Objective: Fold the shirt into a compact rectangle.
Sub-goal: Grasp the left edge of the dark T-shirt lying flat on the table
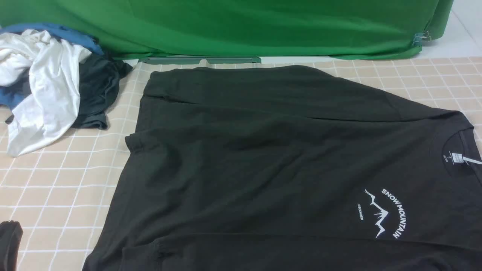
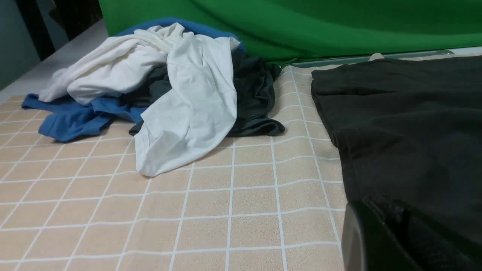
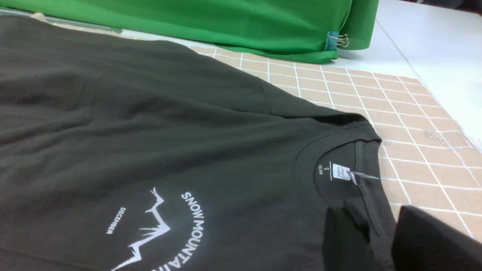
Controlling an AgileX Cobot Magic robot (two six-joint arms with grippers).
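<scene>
The black shirt [image 1: 263, 162] lies spread flat on the checked table cloth, with its collar and white neck label [image 1: 456, 157] at the right and the "SNOW MOUNTAIN" print [image 1: 384, 212] facing up. In the right wrist view my right gripper [image 3: 382, 241] stands open, and the collar rim [image 3: 367, 195] shows in the gap between its two dark fingers. The right gripper is out of the front view. My left gripper [image 1: 9, 244] is raised at the near left, apart from the shirt's hem. Its jaws [image 2: 391, 241] are shut with nothing in them.
A heap of clothes lies at the far left: a white garment [image 1: 41, 90], a dark grey one [image 1: 98, 90] and a blue one [image 1: 56, 32]. A green cloth backdrop [image 1: 244, 26] closes off the far side. The cloth's right edge [image 3: 444, 124] meets white table top.
</scene>
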